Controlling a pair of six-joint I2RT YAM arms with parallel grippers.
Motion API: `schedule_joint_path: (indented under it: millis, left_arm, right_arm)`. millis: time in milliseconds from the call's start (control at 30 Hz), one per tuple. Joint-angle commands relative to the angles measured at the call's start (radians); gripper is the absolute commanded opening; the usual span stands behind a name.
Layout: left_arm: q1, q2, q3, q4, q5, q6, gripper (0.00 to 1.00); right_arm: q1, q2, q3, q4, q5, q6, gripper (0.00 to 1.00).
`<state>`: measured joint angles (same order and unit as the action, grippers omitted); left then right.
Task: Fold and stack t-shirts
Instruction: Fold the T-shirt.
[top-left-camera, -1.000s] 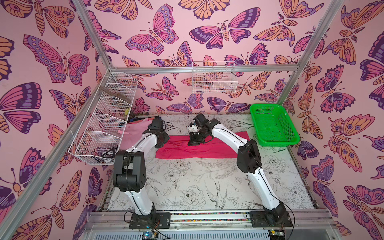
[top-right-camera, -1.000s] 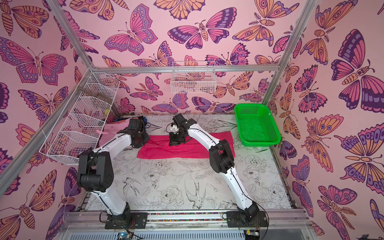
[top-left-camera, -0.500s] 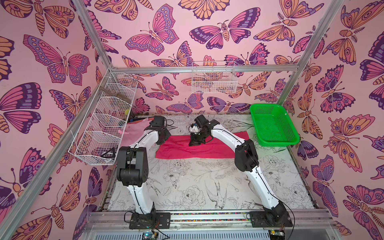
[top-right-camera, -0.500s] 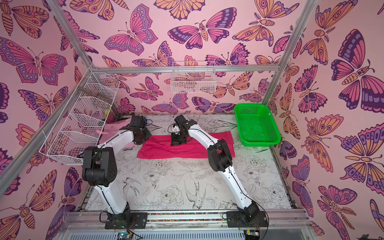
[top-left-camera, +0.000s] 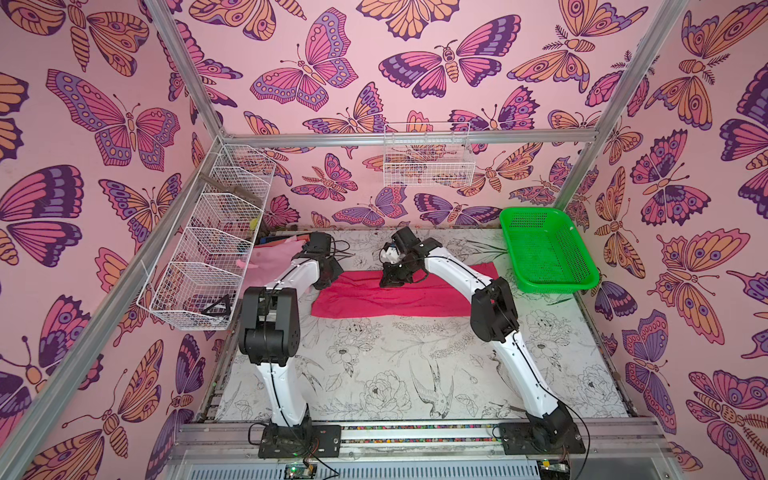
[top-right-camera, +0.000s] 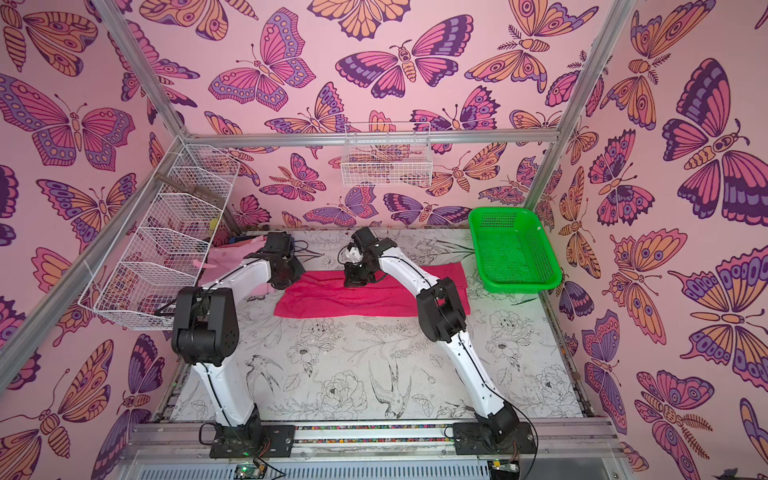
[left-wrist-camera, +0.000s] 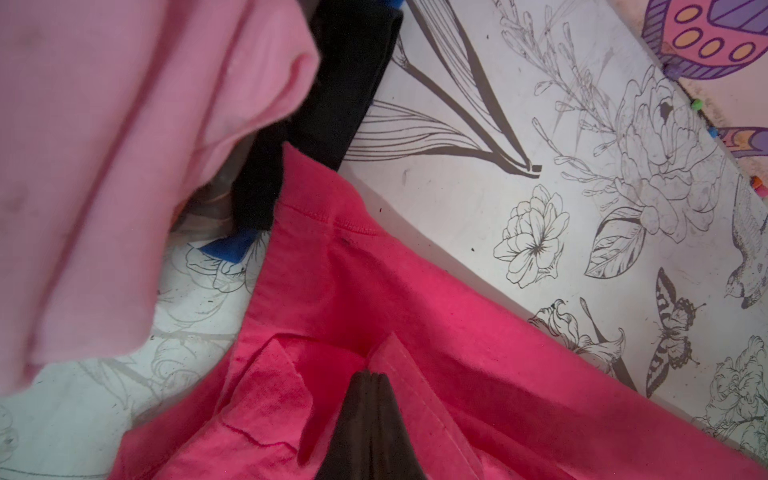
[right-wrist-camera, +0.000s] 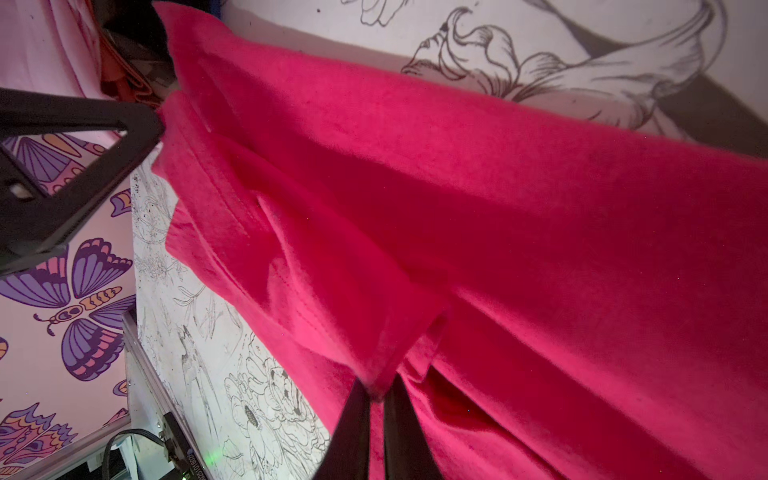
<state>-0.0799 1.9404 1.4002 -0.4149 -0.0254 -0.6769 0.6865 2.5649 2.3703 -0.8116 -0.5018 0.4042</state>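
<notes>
Crimson t-shirt (top-left-camera: 399, 297) lies in a long strip across the far half of the table (top-left-camera: 395, 365) in both top views, where the wrists hide the jaws at its far edge and the left arm (top-left-camera: 291, 274) half covers a light pink t-shirt (top-left-camera: 272, 259) in the far left corner. Left wrist view: left gripper (left-wrist-camera: 371, 376) pinched tight on a raised hem, with a dark t-shirt (left-wrist-camera: 345, 83) peeking from under the pink, hard to pick out from above. Right wrist view, blurry: right gripper (right-wrist-camera: 376, 390), jaws a sliver apart, crimson fold caught between.
</notes>
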Motion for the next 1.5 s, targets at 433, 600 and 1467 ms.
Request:
schedule_joint_path:
  millis: [433,600,1467]
  left_arm:
    - [-0.005,0.118,0.120,0.039,0.040,0.026,0.00]
    - [-0.005,0.158,0.170,0.038,0.043,0.033,0.00]
    - [0.007,0.108,0.243,0.038,0.097,0.077,0.40]
  right_arm:
    - [-0.039,-0.005,0.023,0.013,0.000,-0.050,0.37]
    - [-0.045,-0.051,-0.019,0.019,0.016,-0.060,0.39]
    - [-0.054,-0.463,-0.528,-0.079,0.442,-0.102,0.38]
